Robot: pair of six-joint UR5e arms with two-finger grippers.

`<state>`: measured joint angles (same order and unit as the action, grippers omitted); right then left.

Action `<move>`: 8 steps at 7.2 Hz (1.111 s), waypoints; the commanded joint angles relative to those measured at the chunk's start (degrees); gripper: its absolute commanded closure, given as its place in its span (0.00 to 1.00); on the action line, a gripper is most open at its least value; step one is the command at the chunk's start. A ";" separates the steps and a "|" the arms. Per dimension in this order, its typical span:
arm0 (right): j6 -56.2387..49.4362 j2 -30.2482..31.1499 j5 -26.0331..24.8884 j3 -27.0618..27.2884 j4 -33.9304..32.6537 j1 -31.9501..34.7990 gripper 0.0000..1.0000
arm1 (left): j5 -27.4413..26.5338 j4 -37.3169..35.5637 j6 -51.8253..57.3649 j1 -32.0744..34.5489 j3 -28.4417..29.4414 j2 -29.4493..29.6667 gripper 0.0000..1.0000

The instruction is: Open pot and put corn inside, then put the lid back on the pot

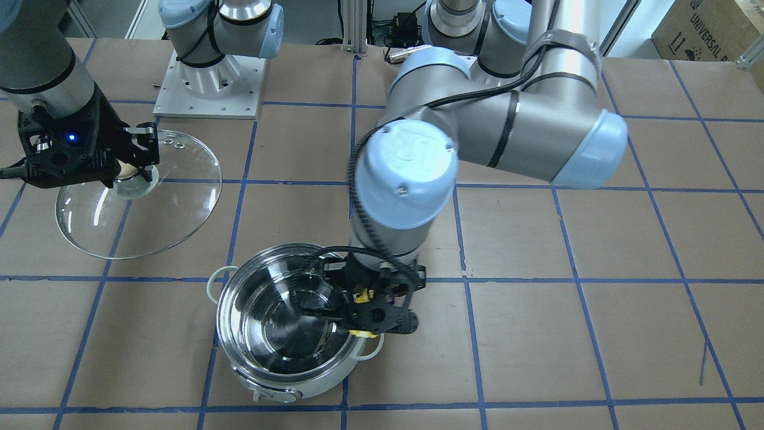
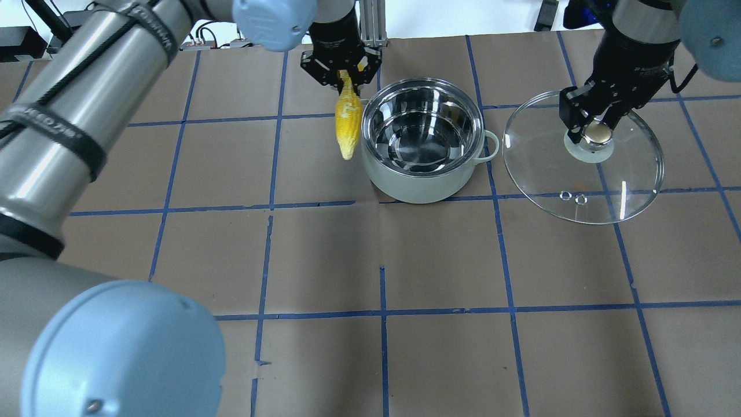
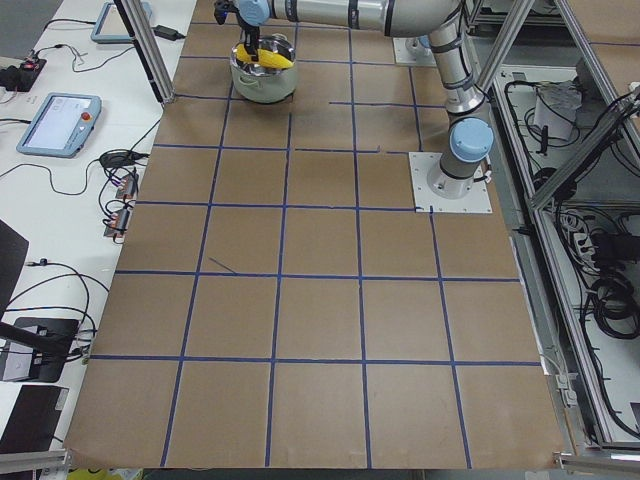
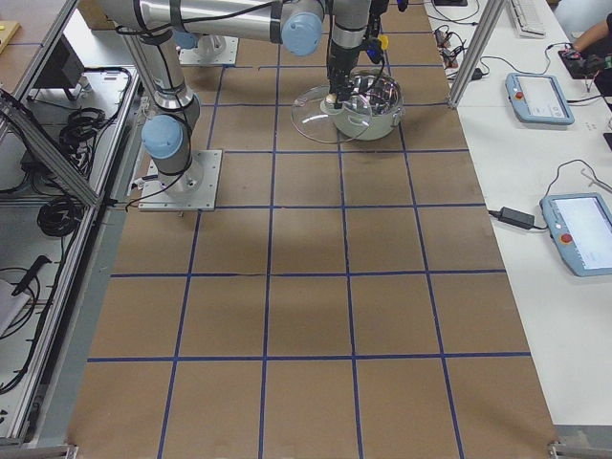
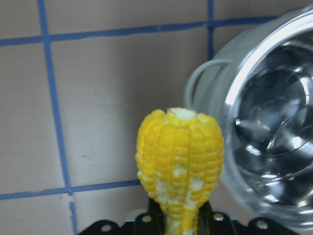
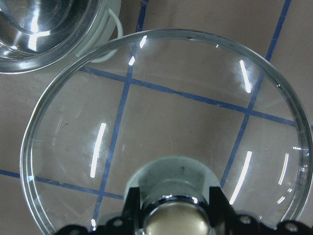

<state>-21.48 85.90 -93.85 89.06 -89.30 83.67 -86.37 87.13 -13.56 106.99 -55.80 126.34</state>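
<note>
The pot (image 2: 422,186) stands open and empty at the table's far middle; it also shows in the front view (image 1: 298,387). My left gripper (image 2: 345,75) is shut on the corn (image 2: 348,124), which hangs tip down just outside the pot's left rim, above its loop handle (image 5: 198,81). The corn (image 5: 180,156) is in the lower middle of the left wrist view. My right gripper (image 2: 596,130) is shut on the knob (image 6: 171,220) of the glass lid (image 2: 584,179), held to the right of the pot and apart from it. The lid (image 1: 167,209) does not touch the table.
Brown paper with a blue tape grid covers the table. My left arm's elbow (image 1: 495,137) hangs over the table behind the pot. The right arm's base plate (image 1: 209,89) is at the robot's side. Tablets (image 3: 60,120) lie on the operators' bench.
</note>
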 commanded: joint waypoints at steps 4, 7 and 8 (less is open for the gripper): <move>-0.23 -0.12 -0.01 0.24 -0.44 0.00 0.65 | 0.24 0.85 -3.31 4.81 10.81 11.82 0.75; -0.32 -0.12 -0.01 0.24 -0.35 0.00 0.65 | -0.37 1.37 -3.22 4.72 10.80 13.92 0.00; -0.23 -0.03 -0.10 0.24 -0.26 0.00 0.65 | -0.47 1.55 -3.22 4.63 10.72 13.93 0.00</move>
<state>-21.77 85.80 -93.89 89.30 -89.64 83.67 -86.64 88.38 -16.80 111.68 -45.05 139.88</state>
